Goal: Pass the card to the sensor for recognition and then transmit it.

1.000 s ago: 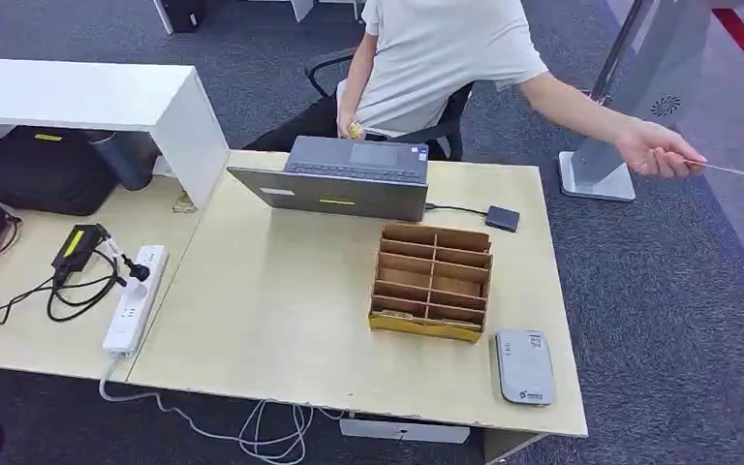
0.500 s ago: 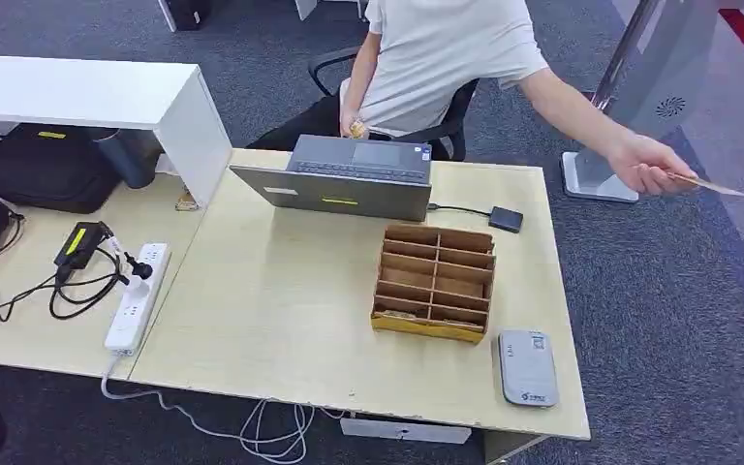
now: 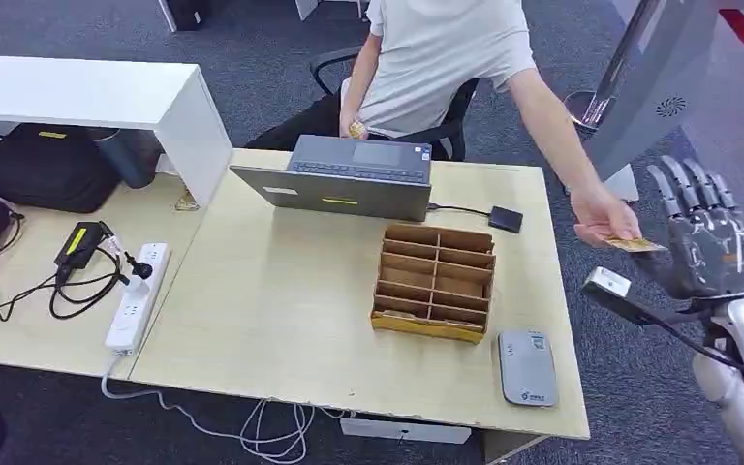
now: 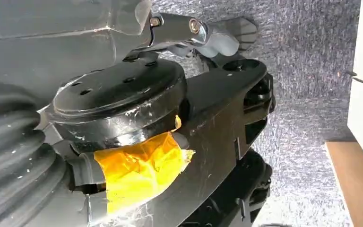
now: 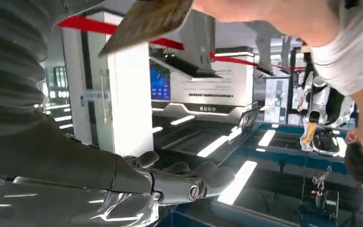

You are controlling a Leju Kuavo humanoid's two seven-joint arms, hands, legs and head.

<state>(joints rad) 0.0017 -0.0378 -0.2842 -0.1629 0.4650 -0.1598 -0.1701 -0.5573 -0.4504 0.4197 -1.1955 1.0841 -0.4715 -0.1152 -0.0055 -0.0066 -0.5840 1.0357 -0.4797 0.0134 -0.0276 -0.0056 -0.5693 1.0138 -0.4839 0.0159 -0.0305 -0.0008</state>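
A light wooden table (image 3: 281,310) stands on dark grey carpet in an office. On it sit an open grey laptop (image 3: 349,179), a cardboard divider box (image 3: 434,281) and, near the front right corner, a grey card sensor (image 3: 526,366). A white power strip (image 3: 136,295) with black cables lies on the adjoining desk to the left, beside a white shelf unit (image 3: 87,97). A person (image 3: 446,48) in a white shirt sits behind the laptop, head cut off by the frame's edge, and stretches an arm out past the table's right side; that person's hand (image 3: 601,215) holds the card (image 3: 635,245). The robot's right hand (image 3: 702,237) is raised just beside the card, palm toward it, fingers spread and grasping nothing; whether a fingertip touches the card is hard to tell.

The left wrist view looks down at carpet; the left hand (image 4: 217,38) shows as a grey fingertip and a linkage, too little to tell how its fingers lie.

In the right wrist view the card (image 5: 146,19) sits at the picture's edge, partly cut off, pinched by the person's hand (image 5: 264,14), with the right hand's dark fingers (image 5: 189,182) extended apart from it against a blurred, brightly lit hall.
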